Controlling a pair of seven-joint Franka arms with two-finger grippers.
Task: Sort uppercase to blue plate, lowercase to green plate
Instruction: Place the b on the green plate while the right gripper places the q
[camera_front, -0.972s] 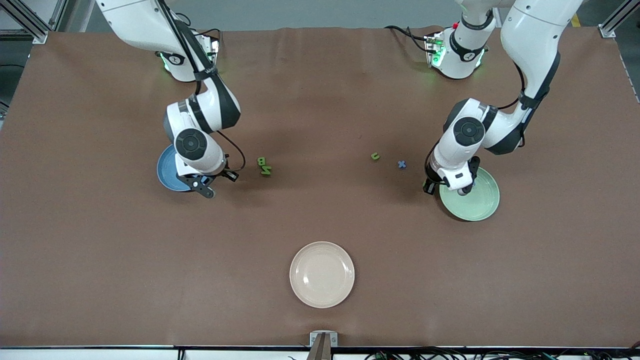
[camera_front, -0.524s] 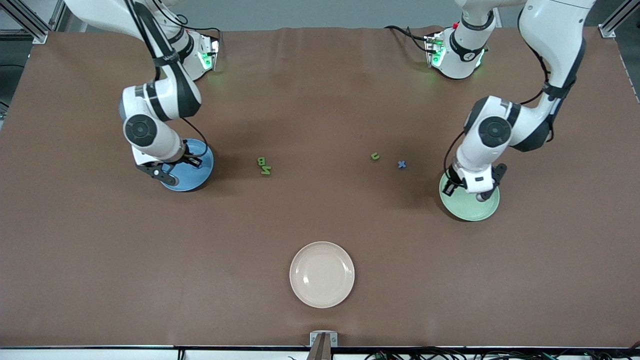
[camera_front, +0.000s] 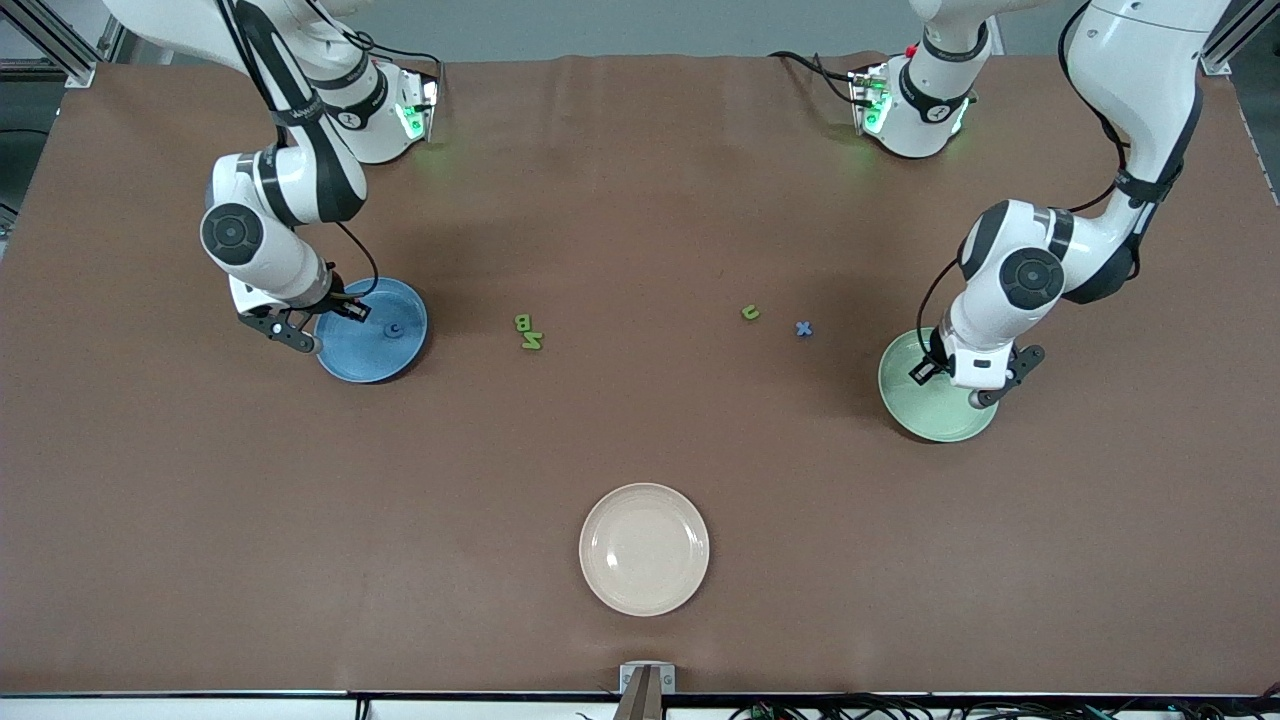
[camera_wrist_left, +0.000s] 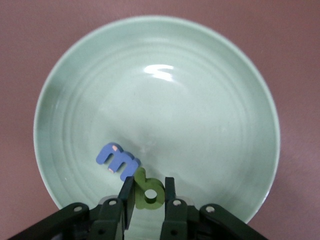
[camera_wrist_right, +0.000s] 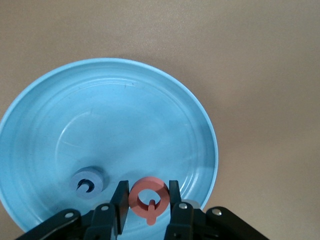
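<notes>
Holding a letter each, both grippers hang over their own plates, and I judge the coming move is a release on each side.

My right gripper (camera_wrist_right: 148, 206) is clenched on the red-pink Q (camera_wrist_right: 148, 198), its fingers pressing the ring from both sides. The blue plate (camera_wrist_right: 165, 115) lies directly below it, and the gripper is over the plate's inner slope, near the rim and not over the middle. The blue G (camera_wrist_right: 87, 182) rests already in the plate, just beside the gripper and apart from the Q. If I open here, I think the Q falls inside the rim, but close to it.

My left gripper (camera_wrist_left: 148, 200) grasps the green b (camera_wrist_left: 147, 190) between its fingers, over the green plate (camera_wrist_left: 200, 75). The blue m (camera_wrist_left: 116, 161) lies in this plate just beside the gripper, and in the left wrist view it seems to touch the b; I cannot tell if they really touch or only overlap. The b may land partly on the m.

Four letters wait on the surface between the two plates. The green B (camera_front: 522, 322) and green N (camera_front: 533, 341) lie close together, toward the right gripper's side. The green u (camera_front: 750, 313) and blue x (camera_front: 804, 328) lie toward the left gripper's side. So each arm is the nearer one for its own pair. The cream plate (camera_front: 644, 549) stays out of this.
</notes>
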